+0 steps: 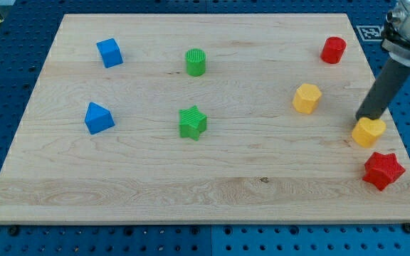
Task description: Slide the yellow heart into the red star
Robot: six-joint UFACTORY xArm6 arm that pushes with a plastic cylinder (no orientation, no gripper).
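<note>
The yellow heart (369,132) lies near the board's right edge. The red star (384,170) lies just below it and slightly to the right, with a small gap between them. My tip (365,117) rests at the heart's upper edge, touching or nearly touching it, and the dark rod slants up to the view's top right.
A yellow hexagon (307,98) lies left of the heart. A red cylinder (333,50) is at the top right. A green cylinder (196,62) and green star (192,122) lie mid-board. A blue cube (109,52) and blue triangle (98,118) lie left. The board's right edge (397,121) is close.
</note>
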